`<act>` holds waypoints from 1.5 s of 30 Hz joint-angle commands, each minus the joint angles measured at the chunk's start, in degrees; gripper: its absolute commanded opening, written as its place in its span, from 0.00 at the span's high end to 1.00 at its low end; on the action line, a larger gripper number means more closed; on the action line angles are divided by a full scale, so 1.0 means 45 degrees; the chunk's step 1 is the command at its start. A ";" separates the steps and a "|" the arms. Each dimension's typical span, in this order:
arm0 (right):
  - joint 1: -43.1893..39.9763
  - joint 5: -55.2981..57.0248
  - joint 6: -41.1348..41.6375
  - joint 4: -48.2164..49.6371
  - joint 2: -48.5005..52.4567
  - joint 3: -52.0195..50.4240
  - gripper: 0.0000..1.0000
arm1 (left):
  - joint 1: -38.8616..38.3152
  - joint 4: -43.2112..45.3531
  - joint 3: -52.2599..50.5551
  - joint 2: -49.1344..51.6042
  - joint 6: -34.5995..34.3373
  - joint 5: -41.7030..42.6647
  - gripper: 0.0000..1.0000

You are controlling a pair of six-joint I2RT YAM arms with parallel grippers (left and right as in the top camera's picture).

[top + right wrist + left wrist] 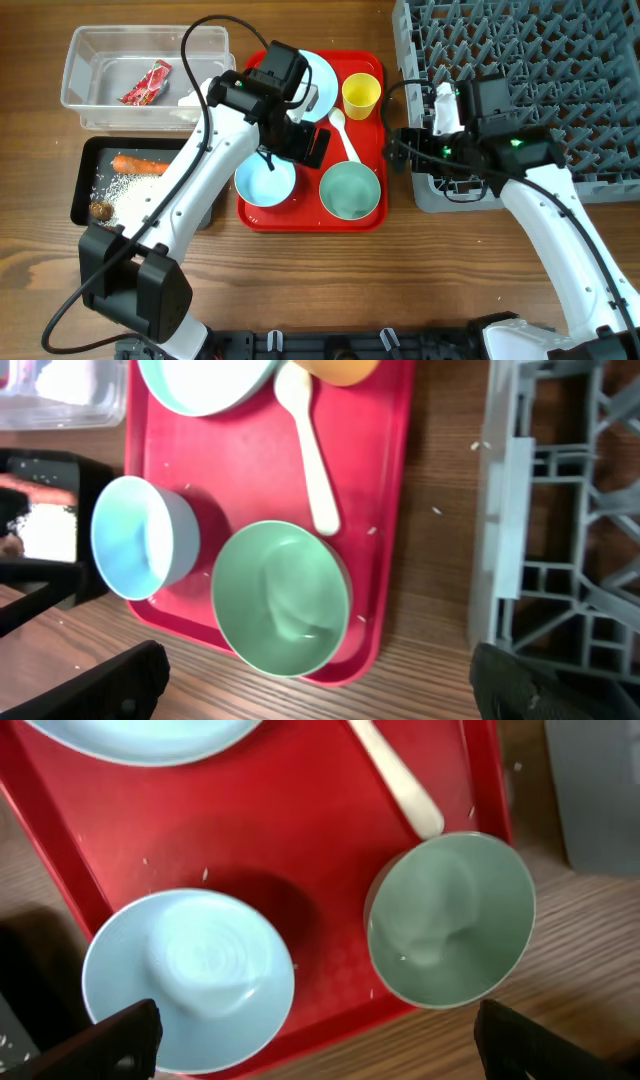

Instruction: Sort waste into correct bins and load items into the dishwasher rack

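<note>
The light blue bowl [265,182], pale green bowl [350,190], white spoon [345,135], yellow cup [361,95] and light blue plate [322,80] sit on a red tray [310,215]. My left gripper [305,140] hangs open and empty above the two bowls [190,980] [450,920]. My right gripper [400,150] is open and empty between the red tray and the grey rack [540,70], to the right of the green bowl [280,600]. The clear tub [140,65] holds the red wrapper [147,83] and tissue [190,97]. The black tray [90,190] holds the carrot [140,164], rice [125,190] and brown lump [100,210].
Stray rice grains lie on the red tray [390,480] and on the wood beside the rack [560,510]. The rack's near left corner stands close to the red tray's right edge. My left arm crosses over the black tray's right end.
</note>
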 commanded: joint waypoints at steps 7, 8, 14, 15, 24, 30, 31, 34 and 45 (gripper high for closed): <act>0.1141 0.0573 0.1729 0.1054 -0.0151 0.0029 0.01 | 0.0000 0.0787 -0.0690 0.0044 -0.0772 0.0369 0.00; 0.1146 0.0568 0.1739 0.1054 -0.0151 0.0029 0.01 | 0.0000 0.0884 -0.0894 0.0049 -0.0767 0.0486 0.00; 0.1146 0.0607 0.1734 0.0860 0.0136 0.0015 0.05 | 0.0015 0.1549 -0.1923 0.0049 -0.0772 0.1020 0.01; 0.1161 0.0602 0.1734 0.0850 0.0398 0.0010 0.05 | 0.0083 0.1617 -0.1919 0.0044 -0.0772 0.1015 0.00; 0.1846 0.1010 0.1695 0.0869 0.4376 0.0010 0.34 | 0.2516 0.1749 -0.1919 0.0044 -0.2069 0.1273 0.00; 0.1851 0.1282 0.1705 0.1112 0.6363 0.0010 0.53 | 0.3934 0.1511 -0.1783 -0.0806 -0.1953 0.2011 0.00; 0.1860 0.1277 0.1685 0.1175 0.6426 0.0010 0.62 | 0.4177 0.1676 -0.1783 -0.1015 -0.1957 0.2016 0.00; 0.1860 0.1277 0.1719 0.1268 0.6475 0.0010 0.96 | 0.4993 0.2327 -0.1783 -0.1549 -0.1962 0.2016 0.00; 0.1831 0.2365 0.1734 0.0471 0.6222 0.0253 0.96 | 0.5770 0.2463 -0.1783 -0.1632 -0.1962 0.2021 0.00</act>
